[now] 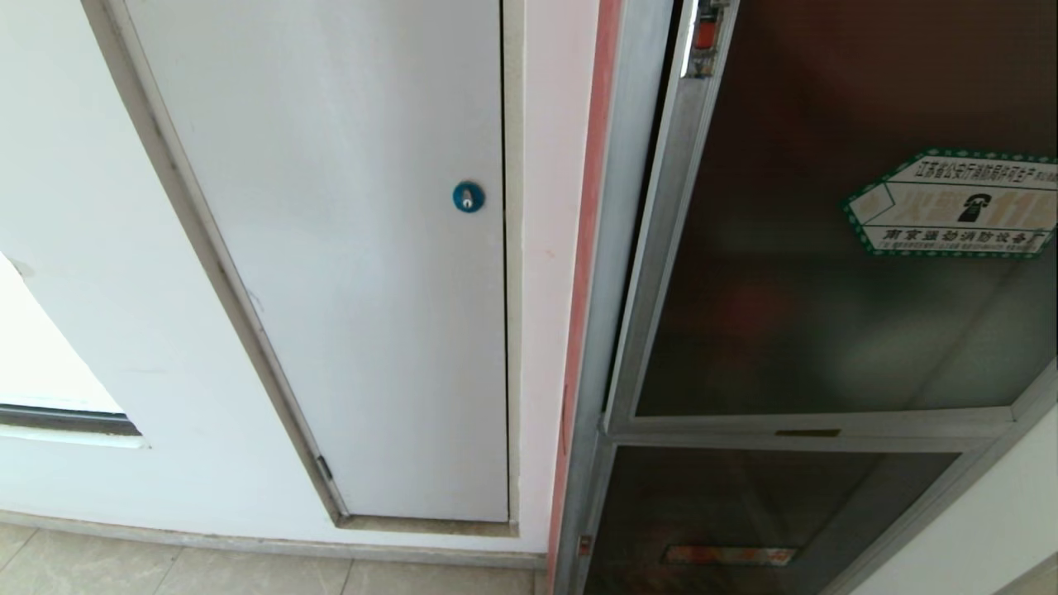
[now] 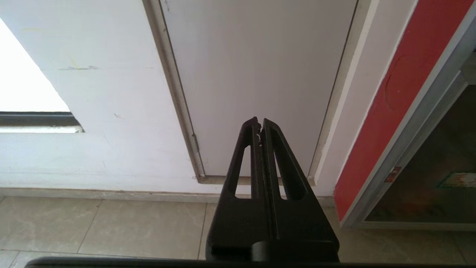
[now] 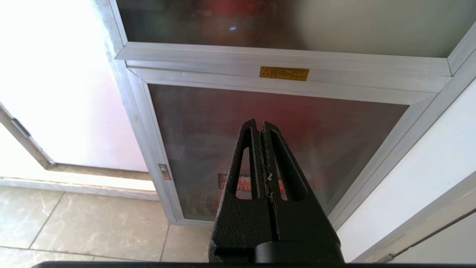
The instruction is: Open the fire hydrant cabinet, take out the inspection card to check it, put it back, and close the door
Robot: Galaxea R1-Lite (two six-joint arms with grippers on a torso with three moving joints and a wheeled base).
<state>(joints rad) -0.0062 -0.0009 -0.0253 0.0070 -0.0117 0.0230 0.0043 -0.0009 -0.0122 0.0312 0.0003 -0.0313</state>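
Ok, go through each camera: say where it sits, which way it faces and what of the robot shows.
Head view: on the robot's head, facing forward and down at the plain white panel door with round blue lock and the dark tinted glass door in silver frame; no arm shows.
Left wrist view: behind the shut left gripper, facing the white door's foot.
Right wrist view: behind the shut right gripper, facing the smaller lower dark glass panel.
Shared: head and left wrist views both show the white door.
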